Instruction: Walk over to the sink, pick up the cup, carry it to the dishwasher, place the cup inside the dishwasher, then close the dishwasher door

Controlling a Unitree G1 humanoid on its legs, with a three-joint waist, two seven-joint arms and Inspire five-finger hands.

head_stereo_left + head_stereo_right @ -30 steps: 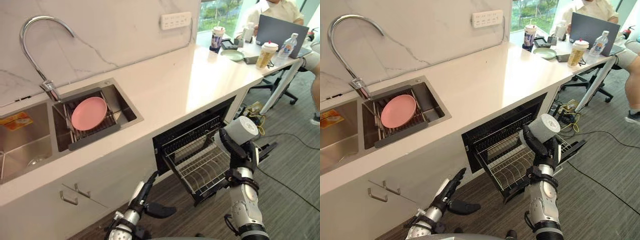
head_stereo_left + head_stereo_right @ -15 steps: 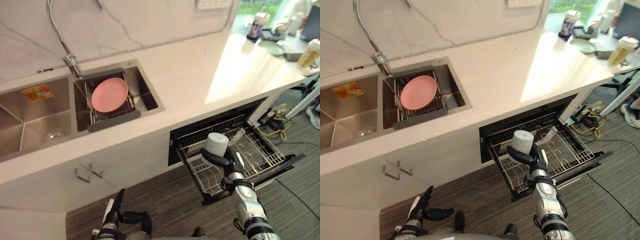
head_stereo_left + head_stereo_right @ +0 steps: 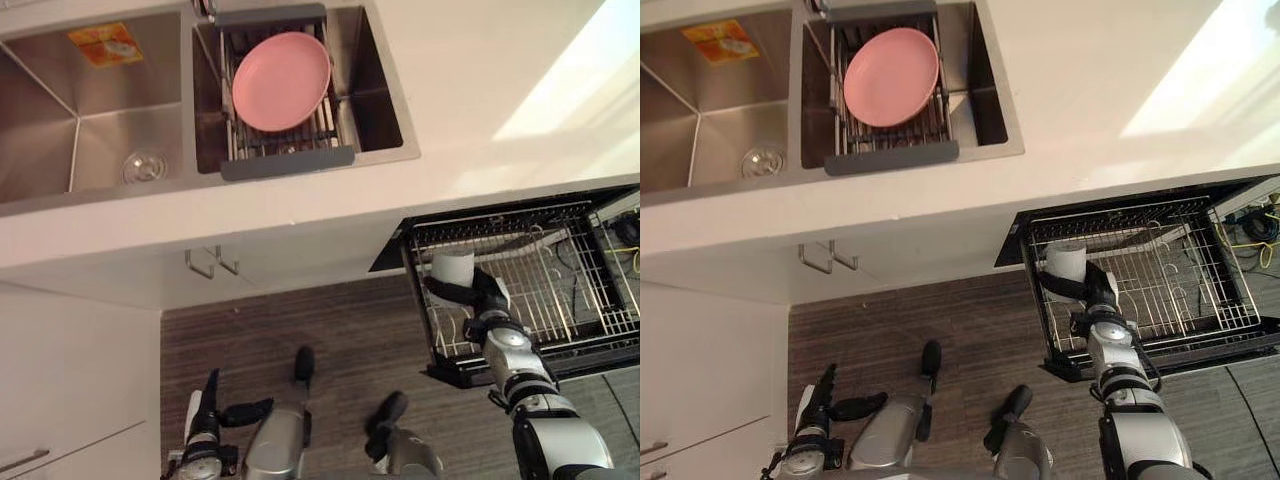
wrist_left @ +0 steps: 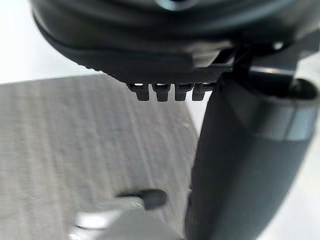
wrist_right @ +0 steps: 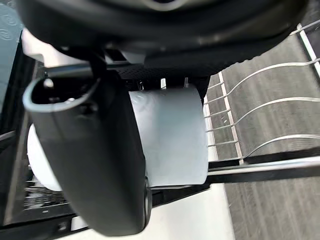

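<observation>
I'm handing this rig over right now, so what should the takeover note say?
Right hand: shut on the cup, at the left end of the pulled-out dishwasher rack; whether the cup touches the wires is unclear.
Left hand: open, low near the floor, holding nothing.
Done: cup picked up and brought to the dishwasher.
Left: set the cup down, let go, close the dishwasher door, which stands open.

Smooth matt white cup [image 3: 452,267]; shiny wire-metal dishwasher rack [image 3: 520,222]; brushed steel sink [image 3: 60,140]; glossy countertop [image 3: 480,60]
</observation>
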